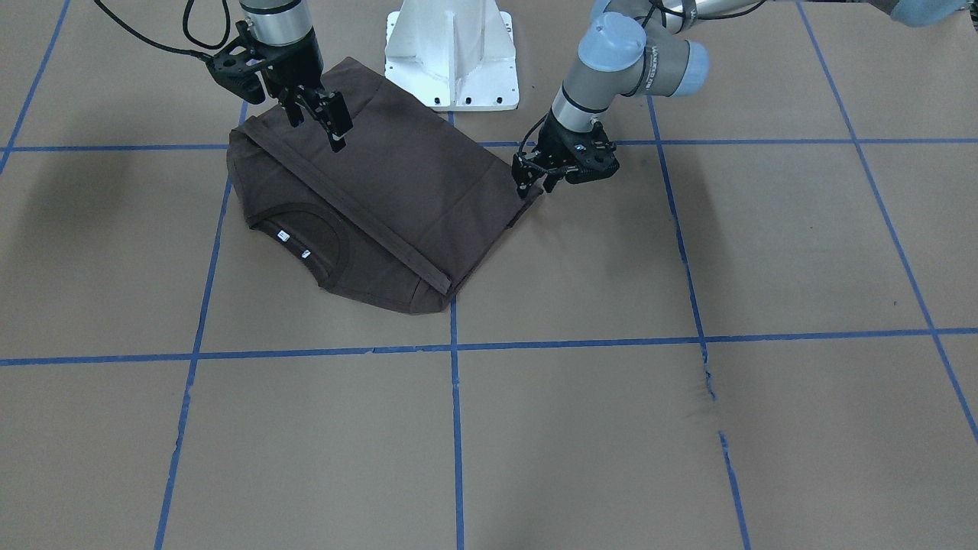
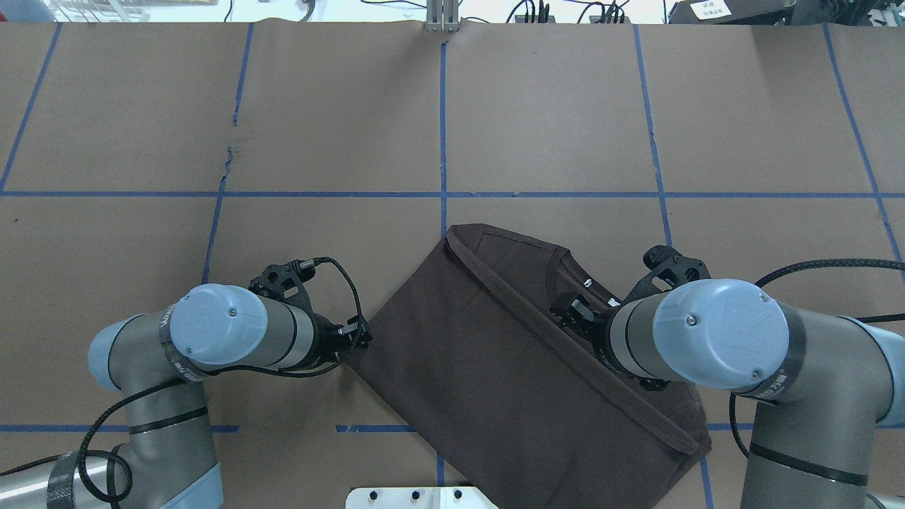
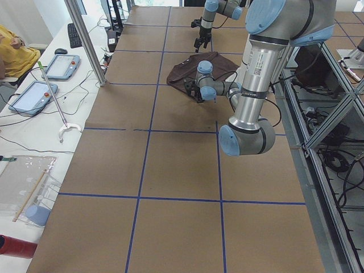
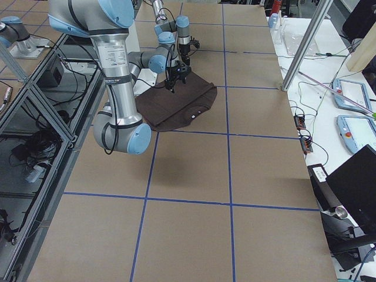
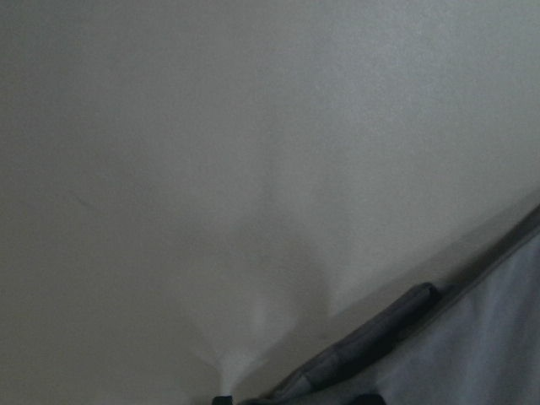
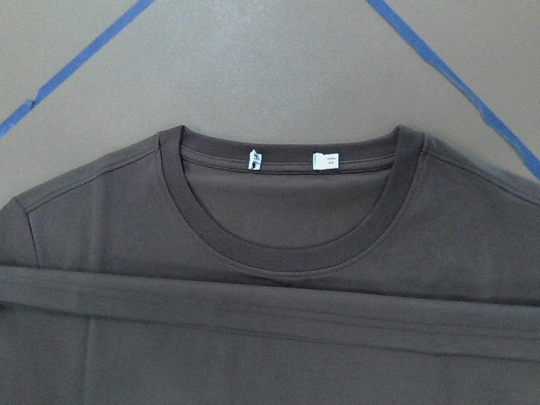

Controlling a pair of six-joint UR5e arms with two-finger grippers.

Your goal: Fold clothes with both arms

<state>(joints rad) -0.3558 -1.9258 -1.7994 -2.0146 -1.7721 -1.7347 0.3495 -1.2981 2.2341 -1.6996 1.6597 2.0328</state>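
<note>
The dark brown T-shirt [image 1: 412,176] lies folded on the paper-covered table, its hem band laid across just below the collar [image 6: 287,245] and the white neck tags [image 6: 321,160]. My right gripper [image 1: 317,122] hangs open a little above the shirt [image 2: 495,367], near the hem band's end on the robot's right, holding nothing. My left gripper [image 1: 535,186] is low at the shirt's folded corner on the robot's left. Its fingers look parted, and the corner lies flat. In the left wrist view only the shirt's edge [image 5: 489,337] and bare paper show.
The white base block [image 1: 451,53] stands just behind the shirt. Blue tape lines [image 1: 456,428] grid the brown table cover. In the exterior left view a side bench with tablets [image 3: 34,94] runs along the left side, with a person's yellow sleeve [image 3: 14,48] at its end.
</note>
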